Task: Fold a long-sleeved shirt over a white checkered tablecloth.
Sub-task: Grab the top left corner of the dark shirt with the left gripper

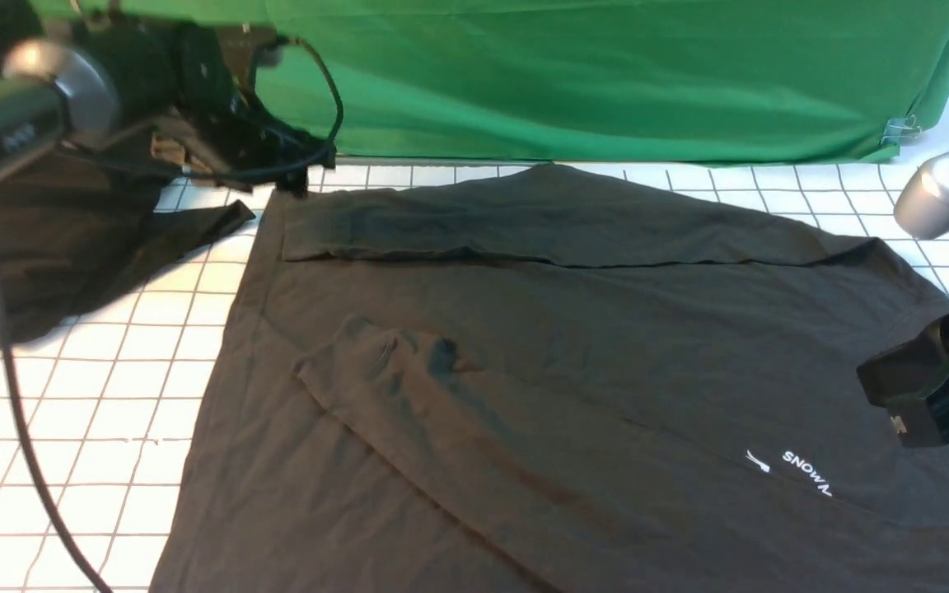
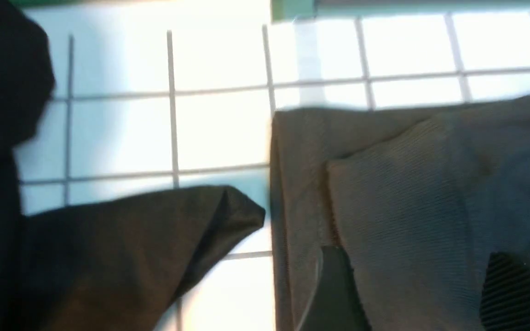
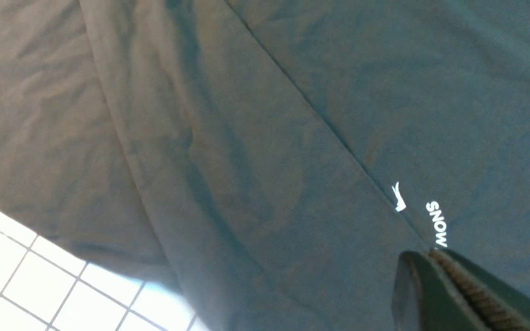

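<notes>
The long-sleeved shirt (image 1: pixel 573 329) lies spread flat on the white checkered tablecloth (image 1: pixel 71 428), logo (image 1: pixel 804 471) at the near right. One sleeve lies folded along its far edge, the other slants across the body. My left gripper (image 1: pixel 297 181) hovers at the shirt's far left corner. In the left wrist view it (image 2: pixel 421 285) stands open over the ribbed cuff (image 2: pixel 398 197), with nothing held between the fingers (image 2: pixel 334 289). My right gripper (image 1: pixel 895 395) hangs over the shirt's right side. It (image 3: pixel 430 257) is shut and empty, just beside the logo (image 3: pixel 435 223).
A blacker heap of cloth (image 1: pixel 71 247) lies at the far left under my left arm, its tip (image 2: pixel 228 211) close to the shirt's edge. A green cloth (image 1: pixel 606 74) hangs along the back of the table.
</notes>
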`<state>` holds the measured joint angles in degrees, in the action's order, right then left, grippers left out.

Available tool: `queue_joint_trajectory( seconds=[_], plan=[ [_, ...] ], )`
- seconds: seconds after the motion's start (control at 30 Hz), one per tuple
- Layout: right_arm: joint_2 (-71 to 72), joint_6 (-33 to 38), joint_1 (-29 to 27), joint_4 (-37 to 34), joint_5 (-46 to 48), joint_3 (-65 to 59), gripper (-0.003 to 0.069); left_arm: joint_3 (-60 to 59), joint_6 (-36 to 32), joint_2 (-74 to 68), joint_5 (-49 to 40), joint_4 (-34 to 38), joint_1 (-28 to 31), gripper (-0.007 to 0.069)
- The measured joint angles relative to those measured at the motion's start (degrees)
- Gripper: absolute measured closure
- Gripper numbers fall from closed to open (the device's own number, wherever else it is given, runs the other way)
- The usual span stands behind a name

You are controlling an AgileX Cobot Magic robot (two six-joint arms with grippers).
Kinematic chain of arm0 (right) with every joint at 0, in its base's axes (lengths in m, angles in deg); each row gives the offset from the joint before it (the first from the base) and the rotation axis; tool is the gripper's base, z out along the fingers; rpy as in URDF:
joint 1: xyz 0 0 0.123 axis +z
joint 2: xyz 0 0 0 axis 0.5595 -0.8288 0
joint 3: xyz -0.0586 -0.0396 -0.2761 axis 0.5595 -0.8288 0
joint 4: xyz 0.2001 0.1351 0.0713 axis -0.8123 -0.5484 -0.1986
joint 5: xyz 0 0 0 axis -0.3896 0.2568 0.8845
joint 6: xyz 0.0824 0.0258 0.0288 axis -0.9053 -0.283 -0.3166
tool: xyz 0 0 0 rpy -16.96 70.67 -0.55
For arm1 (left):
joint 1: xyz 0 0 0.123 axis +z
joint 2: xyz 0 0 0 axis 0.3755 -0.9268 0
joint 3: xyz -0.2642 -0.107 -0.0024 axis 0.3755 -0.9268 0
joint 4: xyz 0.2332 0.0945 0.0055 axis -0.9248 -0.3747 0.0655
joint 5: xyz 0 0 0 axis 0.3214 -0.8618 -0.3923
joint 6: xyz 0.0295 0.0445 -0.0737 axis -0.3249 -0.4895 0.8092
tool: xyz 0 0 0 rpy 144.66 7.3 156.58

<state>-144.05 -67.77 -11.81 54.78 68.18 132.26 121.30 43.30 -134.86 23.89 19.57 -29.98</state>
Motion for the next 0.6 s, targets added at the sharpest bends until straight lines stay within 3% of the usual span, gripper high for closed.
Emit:
queue_joint_trajectory(
  seconds=[0.43,0.5,0.6],
  plan=[
    [0.00,0.14,0.00,0.00,-0.14,0.00,0.0659,0.12,-0.39,-5.33,3.55,5.42,-0.01,0.0233],
    [0.00,0.15,0.00,0.00,-0.36,0.00,0.0659,0.12,-1.32,-5.35,3.55,5.44,-0.01,0.0255],
    [0.00,0.19,0.00,0.00,-1.20,0.00,0.0659,0.23,-3.72,-5.35,3.55,5.61,-0.13,0.0398]
  ],
)
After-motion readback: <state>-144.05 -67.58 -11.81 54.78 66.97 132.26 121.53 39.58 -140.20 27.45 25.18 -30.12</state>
